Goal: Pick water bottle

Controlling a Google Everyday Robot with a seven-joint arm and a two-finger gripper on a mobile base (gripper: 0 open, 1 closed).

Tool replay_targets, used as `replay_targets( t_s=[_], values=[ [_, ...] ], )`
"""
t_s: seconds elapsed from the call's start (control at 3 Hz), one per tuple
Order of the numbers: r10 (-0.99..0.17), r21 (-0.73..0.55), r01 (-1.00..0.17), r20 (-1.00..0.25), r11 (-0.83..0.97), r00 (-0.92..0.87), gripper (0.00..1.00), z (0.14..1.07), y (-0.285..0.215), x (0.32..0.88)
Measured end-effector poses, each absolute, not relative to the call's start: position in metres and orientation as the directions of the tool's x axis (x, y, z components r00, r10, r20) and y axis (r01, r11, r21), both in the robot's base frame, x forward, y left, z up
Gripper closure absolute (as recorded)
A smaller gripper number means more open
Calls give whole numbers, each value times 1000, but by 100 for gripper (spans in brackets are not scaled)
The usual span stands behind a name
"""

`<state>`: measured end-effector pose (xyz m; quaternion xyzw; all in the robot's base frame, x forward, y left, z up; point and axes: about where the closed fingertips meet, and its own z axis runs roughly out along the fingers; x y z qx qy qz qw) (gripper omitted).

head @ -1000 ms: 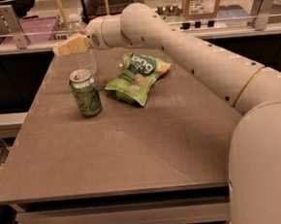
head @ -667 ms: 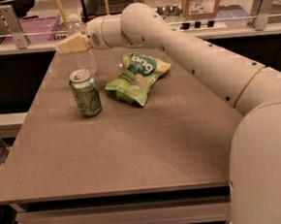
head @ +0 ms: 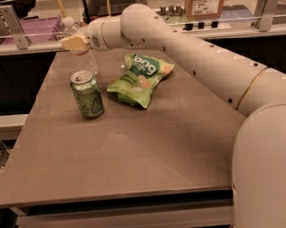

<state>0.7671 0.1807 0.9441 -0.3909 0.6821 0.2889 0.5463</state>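
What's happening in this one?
A robot arm reaches in from the right across a brown table. Its hand is at the upper part of the water bottle, near the table's far left corner. The bottle is upright, just behind a green soda can, and a green snack bag lies to their right. Whether the bottle is gripped yet can't be told.

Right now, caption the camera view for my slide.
Tool at the top of the water bottle, green can just in front, green snack bag beside, on the table.
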Motion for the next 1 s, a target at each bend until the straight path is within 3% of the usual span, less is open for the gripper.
replay_targets(
  t_s=[0.33, 0.67, 1.0],
  values=[
    [-218, -32, -851, -971, 524, -98, 88, 943, 183, 766],
    [-219, -31, -853, -971, 522, -99, 100, 942, 186, 766],
    [-219, -31, -853, -971, 522, -99, 100, 942, 186, 766]
  ],
)
